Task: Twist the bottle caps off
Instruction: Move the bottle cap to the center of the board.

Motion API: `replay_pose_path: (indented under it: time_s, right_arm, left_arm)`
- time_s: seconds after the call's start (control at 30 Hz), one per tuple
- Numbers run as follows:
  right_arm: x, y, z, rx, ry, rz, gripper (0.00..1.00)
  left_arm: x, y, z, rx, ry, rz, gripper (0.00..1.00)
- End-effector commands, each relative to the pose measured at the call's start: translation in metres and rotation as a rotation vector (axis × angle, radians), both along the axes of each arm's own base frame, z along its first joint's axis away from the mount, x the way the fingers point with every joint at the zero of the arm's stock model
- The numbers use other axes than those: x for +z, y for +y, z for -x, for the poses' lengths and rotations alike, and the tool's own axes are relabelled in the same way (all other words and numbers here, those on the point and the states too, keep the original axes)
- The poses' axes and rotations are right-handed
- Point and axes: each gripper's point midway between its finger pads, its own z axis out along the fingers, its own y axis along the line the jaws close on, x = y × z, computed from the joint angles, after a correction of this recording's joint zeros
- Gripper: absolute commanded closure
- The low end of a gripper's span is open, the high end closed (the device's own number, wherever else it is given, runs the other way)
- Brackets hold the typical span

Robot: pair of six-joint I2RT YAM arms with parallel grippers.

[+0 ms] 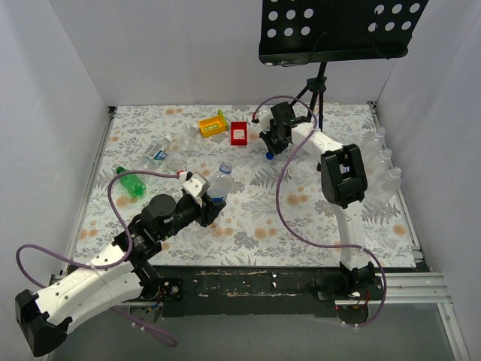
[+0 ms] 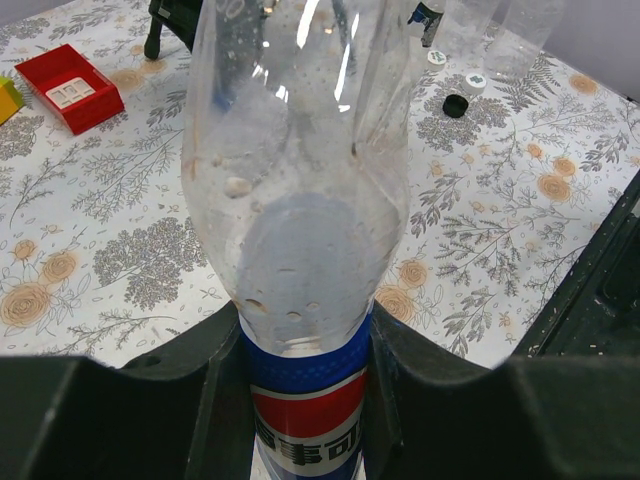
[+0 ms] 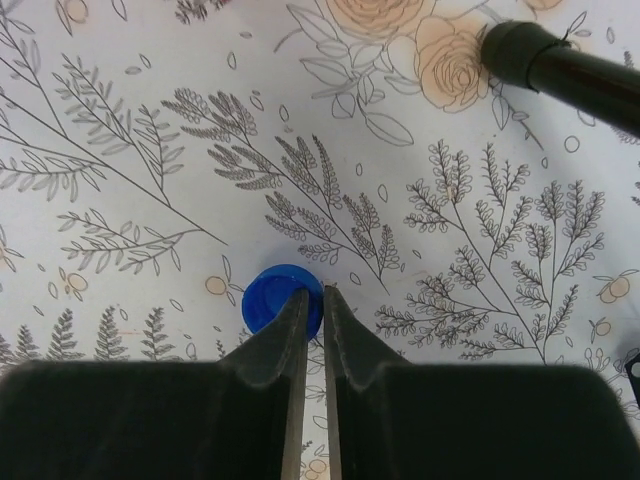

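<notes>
Left fingers are clamped tight on the Pepsi bottle, squeezing it at the blue label, just 9 o'clock of the middle of the desk. Over to the right fingers: pressed together with only a sliver between them. A blue cap lies on the desk at their tips, toward 7 o'clock, and I can't tell whether they touch it. A black cap and a white cap lie loose at 3 o'clock of the bottle. A green bottle lies flat near the desk's 9 o'clock edge.
</notes>
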Motion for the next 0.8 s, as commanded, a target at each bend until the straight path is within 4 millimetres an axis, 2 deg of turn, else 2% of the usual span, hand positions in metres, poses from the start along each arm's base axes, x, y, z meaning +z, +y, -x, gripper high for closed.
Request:
replay_pose_path:
  time_s: [0.0,0.2,0.3,0.47,0.63,0.77]
  right_arm:
    - [0.012,0.005,-0.003,-0.001,0.000,-0.029,0.80]
    - [0.033,0.007,0.006,0.020,-0.027,-0.065,0.66]
    - [0.048,0.007,0.011,0.028,-0.039,-0.085,0.62]
    - [0.074,0.006,0.028,0.049,-0.060,-0.123,0.60]
    - [0.094,0.005,0.061,0.117,-0.056,-0.167,0.55]
    - [0.094,0.005,0.094,0.202,-0.020,-0.203,0.53]
  left_arm:
    - [0.005,0.000,0.000,0.002,-0.004,0.021,0.91]
    - [0.006,-0.007,0.003,-0.034,0.001,0.033,0.91]
    - [0.007,-0.009,0.003,-0.039,0.006,0.038,0.91]
    - [0.007,-0.009,0.005,-0.049,0.005,0.042,0.91]
    - [0.004,-0.009,0.009,-0.061,0.008,0.059,0.91]
    - [0.004,-0.010,0.009,-0.066,0.007,0.068,0.91]
